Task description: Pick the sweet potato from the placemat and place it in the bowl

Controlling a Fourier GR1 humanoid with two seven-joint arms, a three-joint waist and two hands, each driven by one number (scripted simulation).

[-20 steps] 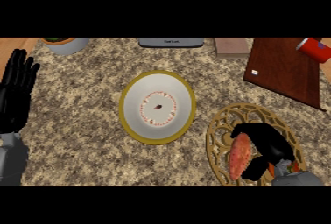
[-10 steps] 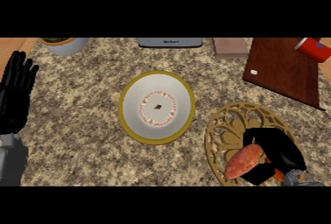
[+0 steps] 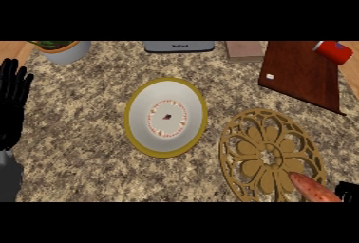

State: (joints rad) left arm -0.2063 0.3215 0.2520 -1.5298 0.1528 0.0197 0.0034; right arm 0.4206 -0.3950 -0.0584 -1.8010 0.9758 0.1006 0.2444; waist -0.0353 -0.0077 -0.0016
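Sweet potato [image 3: 313, 189] lies at the near right, partly over the near edge of the gold openwork placemat [image 3: 270, 154]. Just right of it a sliver of the right hand [image 3: 348, 191] shows — whether its fingers are spread or curled, I cannot tell. The bowl [image 3: 165, 117] sits mid-table, left of the placemat. The left hand [image 3: 12, 105] rests at the far left, fingers straight — upward.

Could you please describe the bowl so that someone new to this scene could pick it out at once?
On the speckled counter, look to the middle, left of the gold openwork placemat. The bowl is the round white dish there, with a mustard-yellow rim and a ring of small red marks inside.
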